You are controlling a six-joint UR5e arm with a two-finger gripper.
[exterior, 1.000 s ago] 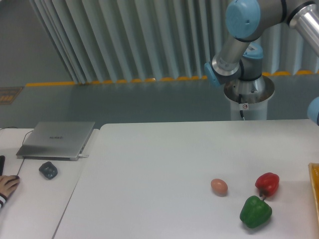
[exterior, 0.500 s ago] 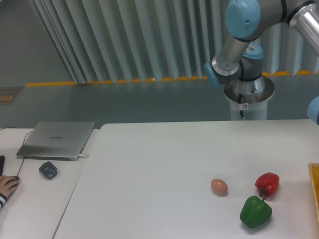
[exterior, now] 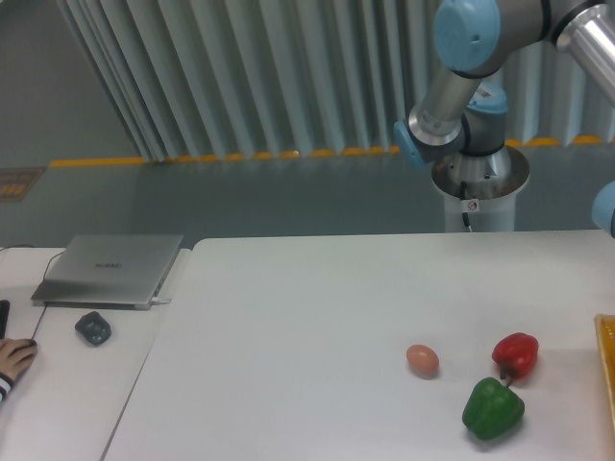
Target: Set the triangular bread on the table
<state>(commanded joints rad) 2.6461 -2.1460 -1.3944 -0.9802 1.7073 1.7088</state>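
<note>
The arm point(exterior: 461, 91) is seen at the upper right, rising from its round base point(exterior: 478, 182) behind the far edge of the table point(exterior: 307, 317). Its upper links run out of the frame at the top right. The gripper is not in the frame, so whether its fingers are spread, pressed together or pinching anything cannot be told. Places can therefore be given only against the visible arm, not against the gripper.

The bread cannot be made out with certainty. A narrow orange-yellow strip point(exterior: 607, 375) is cut off by the right frame border, at the table's right side. Whether it is the bread cannot be told.

On the table, in front of the arm base and towards the near edge, an egg point(exterior: 422, 360) is noted. A red pepper point(exterior: 516, 354) lies to its right, apart from it. A green pepper point(exterior: 493, 408) lies just beside the red one, nearer the camera.

Well to the left of the arm, a closed laptop point(exterior: 110, 269) rests on the adjoining desk point(exterior: 58, 403). A small dark object point(exterior: 93, 328) lies in front of the laptop. A hand point(exterior: 14, 357) shows at the left border.
</note>
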